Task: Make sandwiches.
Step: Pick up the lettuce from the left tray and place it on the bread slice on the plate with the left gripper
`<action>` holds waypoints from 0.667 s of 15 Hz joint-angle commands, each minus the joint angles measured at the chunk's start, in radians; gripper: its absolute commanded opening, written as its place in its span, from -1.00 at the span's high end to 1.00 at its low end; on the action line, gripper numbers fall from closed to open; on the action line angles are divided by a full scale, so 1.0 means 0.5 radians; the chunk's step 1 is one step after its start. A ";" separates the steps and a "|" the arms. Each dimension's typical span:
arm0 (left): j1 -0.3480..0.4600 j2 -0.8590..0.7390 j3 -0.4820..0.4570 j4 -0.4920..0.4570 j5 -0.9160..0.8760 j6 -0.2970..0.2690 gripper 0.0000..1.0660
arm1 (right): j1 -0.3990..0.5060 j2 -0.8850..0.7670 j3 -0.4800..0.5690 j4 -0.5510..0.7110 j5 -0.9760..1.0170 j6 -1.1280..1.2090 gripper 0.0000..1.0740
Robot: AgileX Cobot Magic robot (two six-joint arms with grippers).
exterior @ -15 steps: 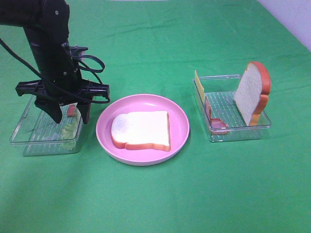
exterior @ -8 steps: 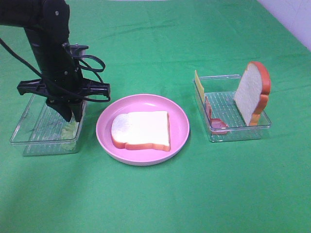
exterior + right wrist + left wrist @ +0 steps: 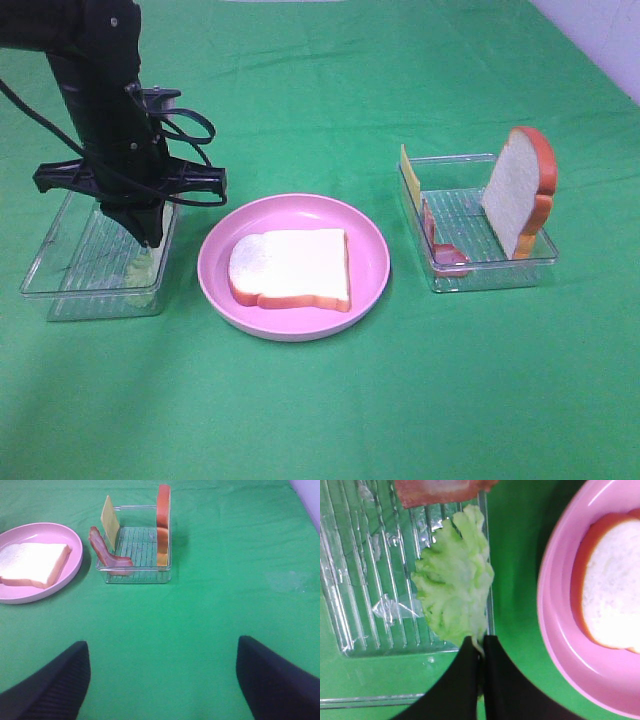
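Left pincer [image 3: 482, 644] tight on lettuce [image 3: 455, 587]

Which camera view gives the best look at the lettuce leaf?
The left wrist view. The lettuce fills its middle, lying in the clear tray, with the left gripper shut on its edge. The exterior high view shows only a little of the lettuce under that gripper. The right wrist view does not show it.
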 commanded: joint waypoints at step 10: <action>-0.046 -0.356 -0.050 -1.238 -0.300 0.888 1.00 | -0.010 -0.016 0.006 0.002 -0.018 -0.004 -0.42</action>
